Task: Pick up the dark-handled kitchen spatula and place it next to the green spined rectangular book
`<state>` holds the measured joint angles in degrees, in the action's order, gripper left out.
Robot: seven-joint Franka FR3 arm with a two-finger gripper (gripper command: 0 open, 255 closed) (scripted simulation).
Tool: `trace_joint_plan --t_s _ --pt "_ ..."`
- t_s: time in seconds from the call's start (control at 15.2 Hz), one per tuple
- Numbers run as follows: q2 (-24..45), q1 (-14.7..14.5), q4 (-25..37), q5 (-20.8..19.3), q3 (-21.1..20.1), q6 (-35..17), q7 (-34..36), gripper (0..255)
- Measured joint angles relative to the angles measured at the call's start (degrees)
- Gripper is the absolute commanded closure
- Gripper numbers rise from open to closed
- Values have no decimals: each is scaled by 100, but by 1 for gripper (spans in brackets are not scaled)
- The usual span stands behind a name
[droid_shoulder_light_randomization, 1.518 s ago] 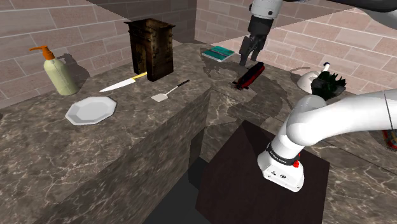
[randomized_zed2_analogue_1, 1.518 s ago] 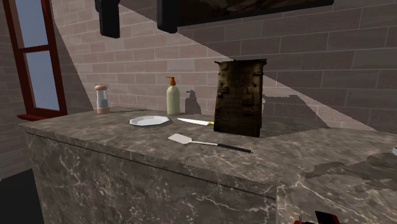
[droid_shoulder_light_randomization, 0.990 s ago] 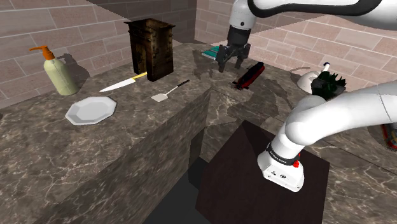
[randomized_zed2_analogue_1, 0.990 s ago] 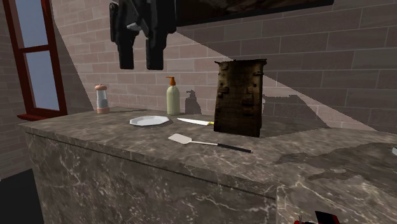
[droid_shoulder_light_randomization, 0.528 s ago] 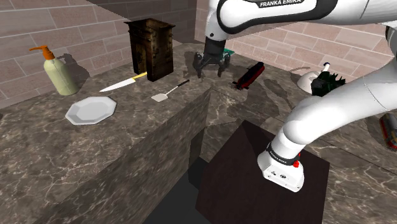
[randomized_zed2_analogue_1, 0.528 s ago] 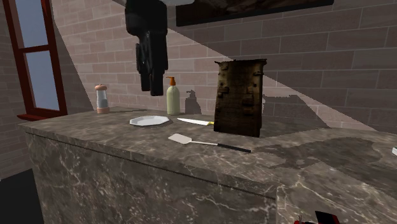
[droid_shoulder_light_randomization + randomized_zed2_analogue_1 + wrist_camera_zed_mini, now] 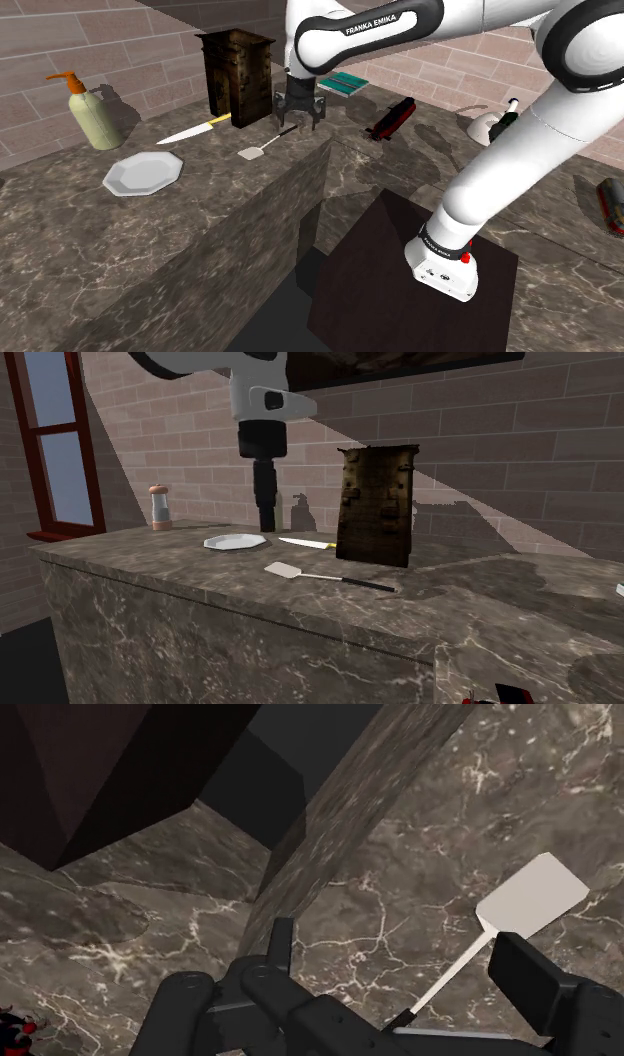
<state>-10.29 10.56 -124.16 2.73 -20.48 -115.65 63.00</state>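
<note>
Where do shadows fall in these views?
Shoulder view: the soap bottle throws a shadow on the brick wall; second exterior view: a slanted shadow edge crosses the wall behind the dark block; wrist view: the spatula reads bright against the counter.

- The gripper [image 7: 298, 118] has left the far right end of the desk [image 7: 200, 230] by the green book [image 7: 347, 83]. It now hangs farther left, just over the dark handle of the spatula [image 7: 266, 144], near the brown block [image 7: 238, 75].
- It is lower, closer to the desk top.
- In the second exterior view it has crossed from the upper left to the front of the soap bottle [image 7: 92, 118].
- The arm [image 7: 530, 130] now stretches wide across the shoulder view's right.
</note>
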Motion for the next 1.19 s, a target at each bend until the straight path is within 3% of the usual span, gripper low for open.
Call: trace_joint_plan --t_s 0.33,0.86,1.19 --pt "1195 118 810 -585 -130 -261 1508 0" --pt "2953 -43 2338 -1357 218 -284 3524 0" --pt "3249 -75 2373 -1469 318 -520 3779 0"
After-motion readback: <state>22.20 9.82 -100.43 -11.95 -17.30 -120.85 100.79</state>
